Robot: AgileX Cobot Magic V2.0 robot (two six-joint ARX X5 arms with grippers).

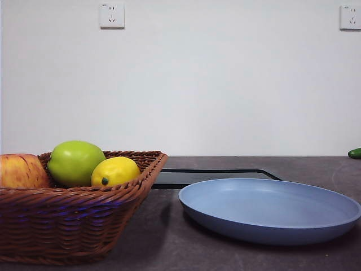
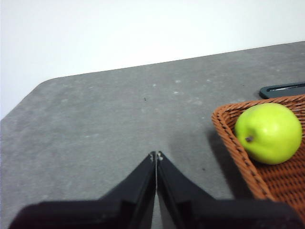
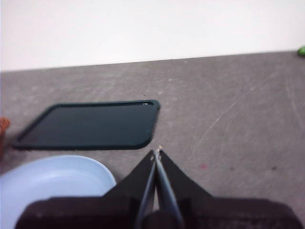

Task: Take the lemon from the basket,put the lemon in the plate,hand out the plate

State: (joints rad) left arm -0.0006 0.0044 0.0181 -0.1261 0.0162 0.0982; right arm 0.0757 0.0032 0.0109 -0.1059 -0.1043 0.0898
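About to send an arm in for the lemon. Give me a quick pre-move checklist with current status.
1. Lemon in the basket, uncovered on top: ok.
2. Crowding: lemon sits against the green fruit, apple beyond it: not ok, tight pinch.
3. Left gripper ready to grasp: not ok, shut, empty, over bare table beside the basket.
4. Right gripper out of the way: ok, shut, by the plate's edge.
5. Plate empty: ok.
6. Black tray behind the plate, clear of the route: ok.
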